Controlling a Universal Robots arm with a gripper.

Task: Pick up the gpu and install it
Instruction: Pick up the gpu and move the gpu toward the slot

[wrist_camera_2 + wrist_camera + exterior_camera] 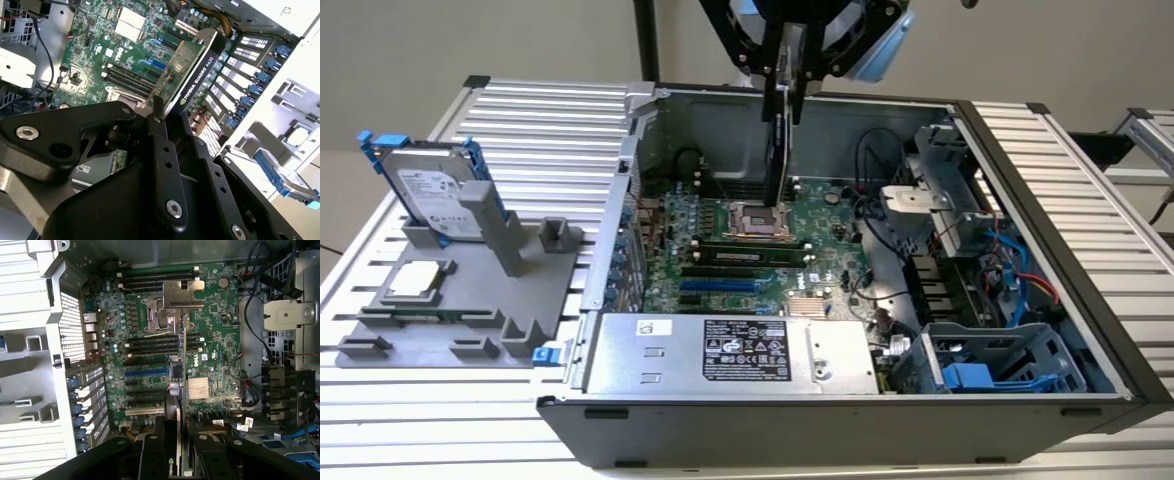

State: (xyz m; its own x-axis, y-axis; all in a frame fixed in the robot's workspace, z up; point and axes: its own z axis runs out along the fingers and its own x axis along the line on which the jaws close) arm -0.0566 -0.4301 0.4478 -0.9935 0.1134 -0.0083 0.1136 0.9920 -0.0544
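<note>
Black and close up, the gripper (167,114) is clamped on the gpu (192,65), with the green board on one side and the black shroud on the other. The card hangs edge-down inside the open computer case (854,445), over the motherboard (834,215) by the CPU socket (754,220), not seated in any slot. Well apart, at the exterior view's left, a hard drive (434,190) stands in a grey fixture (480,290).

- green-and-black flat gpu card (192,75): matt board, smooth plastic shroud w/ slight sheen
- black two-finger tool (166,112): matt, looks metal
- ribbed silver desk (534,110): bare metal slats
- grey open PC case (854,435): dull sheet metal
</note>
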